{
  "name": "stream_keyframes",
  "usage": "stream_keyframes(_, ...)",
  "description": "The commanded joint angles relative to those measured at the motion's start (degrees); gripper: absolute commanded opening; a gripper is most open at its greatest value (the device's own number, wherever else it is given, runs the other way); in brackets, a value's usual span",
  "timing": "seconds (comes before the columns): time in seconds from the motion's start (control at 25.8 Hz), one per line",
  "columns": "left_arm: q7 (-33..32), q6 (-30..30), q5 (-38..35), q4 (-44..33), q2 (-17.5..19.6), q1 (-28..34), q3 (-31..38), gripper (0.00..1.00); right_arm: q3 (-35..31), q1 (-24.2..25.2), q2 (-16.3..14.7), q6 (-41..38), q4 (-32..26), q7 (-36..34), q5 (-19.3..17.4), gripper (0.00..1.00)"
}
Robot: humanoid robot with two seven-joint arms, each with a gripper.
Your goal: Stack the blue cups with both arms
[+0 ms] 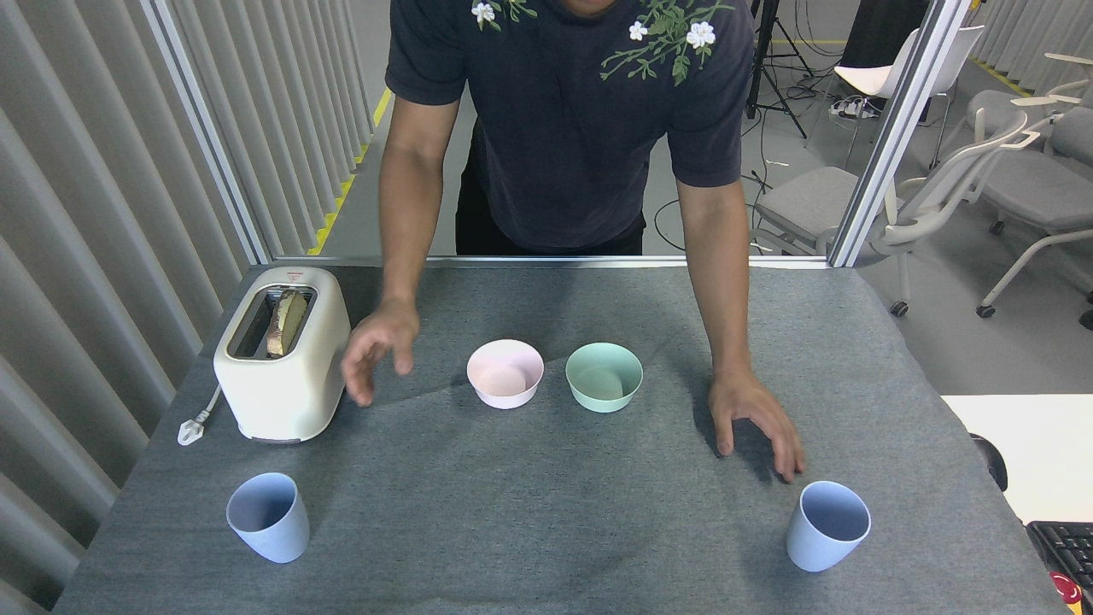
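We find both blue cups upright on the grey table, well apart: the left cup near the front left corner, just before the toaster, the right cup near the front right. Neither of our grippers is in view, but both are set fully open. A person's hand rests just beside the right cup. We judge each cup falls to the arm on its own side.
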Motion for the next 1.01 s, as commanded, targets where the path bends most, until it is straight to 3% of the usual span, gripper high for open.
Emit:
stream_keyframes(0.0,0.14,0.00,0.00,0.17,0.00,0.00,0.00,1.00,0.05,0.00,0.00,0.02,0.04,0.00,0.00,1.00)
stream_keyframes(0.23,-0.21,0.79,0.26,1.32,-0.44,-0.52,0.18,1.00,0.05,0.00,0.00,0.02,0.04,0.00,0.00,1.00)
stream_keyframes(0.43,-0.30,1.40,5.71,1.58,-0.79,-1.14,0.44,1.00,0.05,0.00,0.00,0.11,0.04,0.00,0.00,1.00)
stream_keyframes(0.66,-0.39,13.53,8.26,4.04,-2.37,-4.13,-0.61,1.00,0.05,0.09,0.00,0.20,0.04,0.00,0.00,1.00)
stream_keyframes(0.97,-0.39,14.50,8.00,11.78,-2.81,-11.24,-1.05,1.00,0.14,0.09,0.00,0.73,0.13,0.00,0.00,1.00)
